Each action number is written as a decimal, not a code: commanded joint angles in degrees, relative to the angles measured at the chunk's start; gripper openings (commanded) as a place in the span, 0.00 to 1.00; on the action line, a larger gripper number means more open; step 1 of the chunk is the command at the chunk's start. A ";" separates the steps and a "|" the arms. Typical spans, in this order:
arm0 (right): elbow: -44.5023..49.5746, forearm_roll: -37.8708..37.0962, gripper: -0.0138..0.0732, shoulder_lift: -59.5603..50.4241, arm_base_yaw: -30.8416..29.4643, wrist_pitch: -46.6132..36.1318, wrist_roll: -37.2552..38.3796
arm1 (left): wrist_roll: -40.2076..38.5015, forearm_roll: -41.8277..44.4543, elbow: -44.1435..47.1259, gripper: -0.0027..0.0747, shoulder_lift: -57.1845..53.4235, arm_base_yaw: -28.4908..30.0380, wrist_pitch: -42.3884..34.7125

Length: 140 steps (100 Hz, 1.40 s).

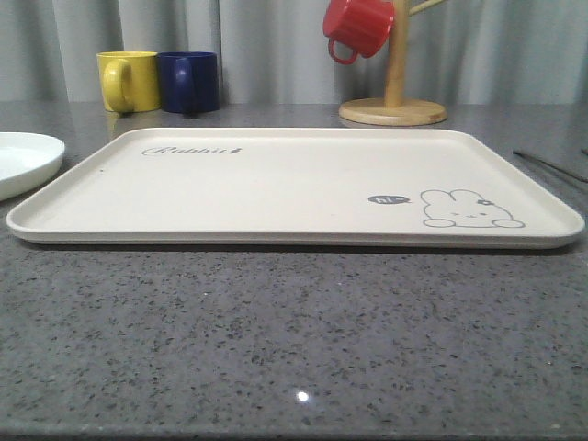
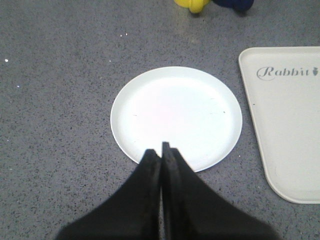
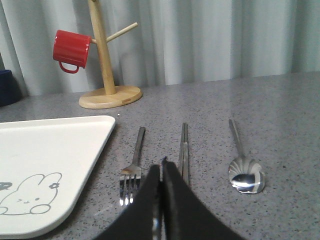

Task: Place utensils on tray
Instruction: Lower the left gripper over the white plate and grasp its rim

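Nothing is placed yet: the large cream rectangular tray with the rabbit drawing [image 1: 276,184] lies bare on the grey speckled counter [image 1: 294,349]. The round white plate [image 2: 176,117] sits left of it under the closed, empty left claw [image 2: 161,149]. The silver fork [image 3: 132,170], flat metal chopsticks [image 3: 184,150] and spoon [image 3: 244,172] lie right of it below the right claw [image 3: 161,167], seemingly closed and empty

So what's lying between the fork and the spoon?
The pair of chopsticks lies between the fork and the spoon, side by side on the grey counter. The right wrist view shows it, above the shut right end effector.
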 commanded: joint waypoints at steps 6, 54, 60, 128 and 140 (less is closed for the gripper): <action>-0.96 0.04 0.08 -0.92 -0.29 -4.72 -0.48 | -0.27 -0.43 -3.96 0.01 6.70 0.04 -2.47; -0.96 0.04 0.08 -0.92 -0.29 -4.72 -0.48 | -0.13 -0.82 -4.50 0.68 17.76 0.04 -1.61; -0.96 0.04 0.08 -0.92 -0.29 -4.72 -0.48 | -0.13 -0.65 -5.26 0.68 19.06 0.04 -1.60; -0.96 0.04 0.08 -0.92 -0.29 -4.72 -0.48 | 2.33 5.73 -35.73 0.68 52.74 5.63 16.18; -0.96 0.04 0.08 -0.92 -0.29 -4.72 -0.48 | 5.09 1.59 -35.88 0.68 55.70 8.35 15.92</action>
